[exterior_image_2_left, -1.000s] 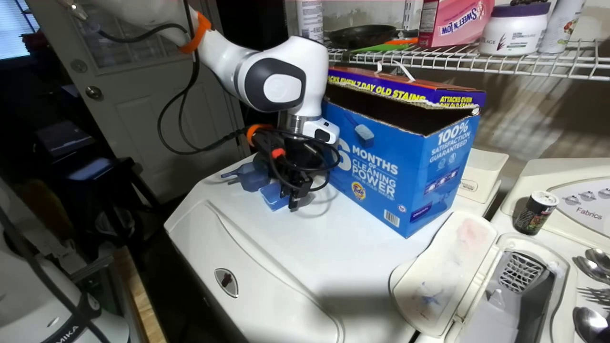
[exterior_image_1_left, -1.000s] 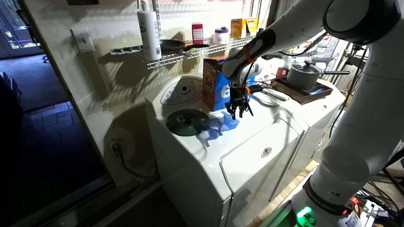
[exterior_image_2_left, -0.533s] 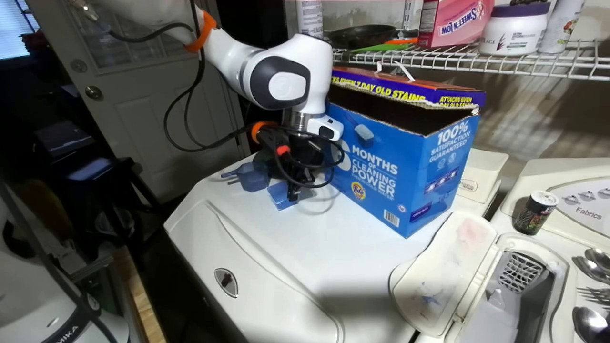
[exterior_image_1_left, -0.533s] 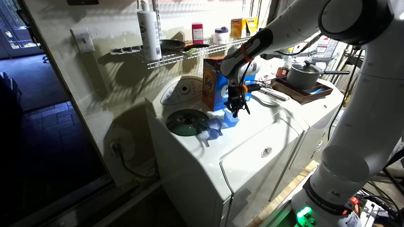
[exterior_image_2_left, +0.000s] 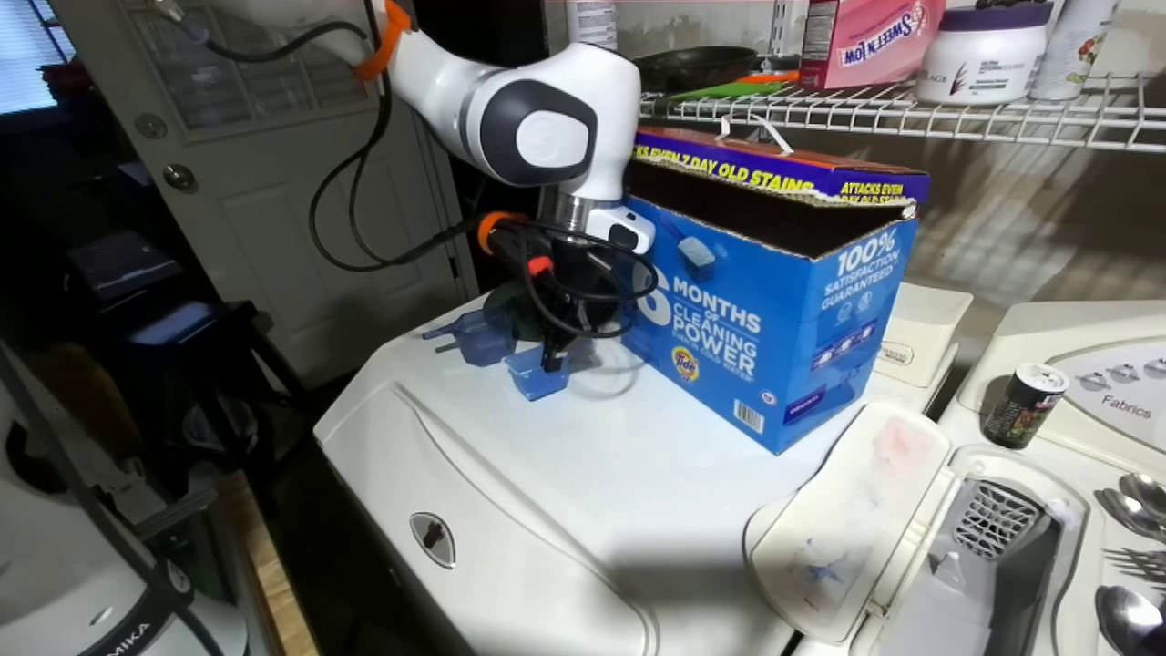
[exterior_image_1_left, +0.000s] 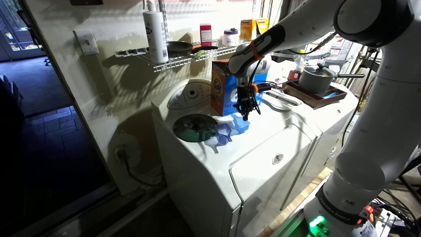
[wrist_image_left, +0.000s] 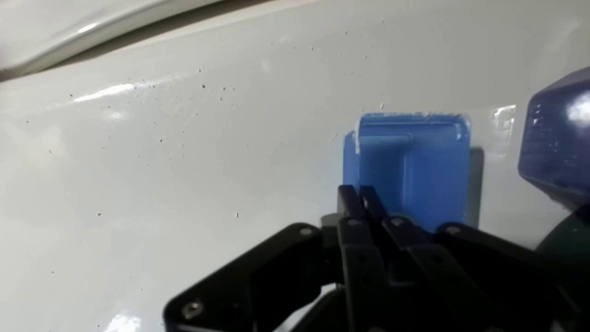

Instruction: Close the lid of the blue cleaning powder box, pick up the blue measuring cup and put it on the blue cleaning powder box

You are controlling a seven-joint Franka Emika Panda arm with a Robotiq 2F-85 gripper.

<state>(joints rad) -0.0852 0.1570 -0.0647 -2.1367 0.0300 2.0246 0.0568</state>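
In the wrist view we see the black 2-fingered gripper [wrist_image_left: 362, 191] with its jaws almost together, 1 wall of the small translucent blue plastic measuring cup [wrist_image_left: 435, 175] pinched between its tips. The gripper covers part of the cup there, and the underside is hidden, so we cannot tell whether it touches the glossy white tabletop [wrist_image_left: 138, 184]. In both exterior views the cup is in front of the upright blue cardboard powder box [exterior_image_2_left: 747, 319], near its base. Beside the cup, a darker blue faceted plastic piece [exterior_image_2_left: 483, 337] is cut off by the edge of our wrist view; a dark green round disc [exterior_image_1_left: 194, 134] shows there only as a corner.

The box's orange-topped, purple-edged cardboard lid [exterior_image_2_left: 729, 166] is raised along the far side of the mouth, and the brown interior is too dark for us to make out. In an exterior view the white robot arm [exterior_image_2_left: 547, 137] hides 1 end of both.

On the box's front we read "6 MONTHS OF CLEANING POWER" and "Tide", the 6 partly covered; on its side, "100% SATISFACTION GUARANTEED". The lid's long edge gives "EVEN 7 DAY OLD STAINS" after a half-hidden word. A pink cardboard carton [exterior_image_2_left: 870, 46], its top out of frame, reads "SWEET'N LOW", and a pale control panel [exterior_image_2_left: 1116, 387] says "Fabrics".
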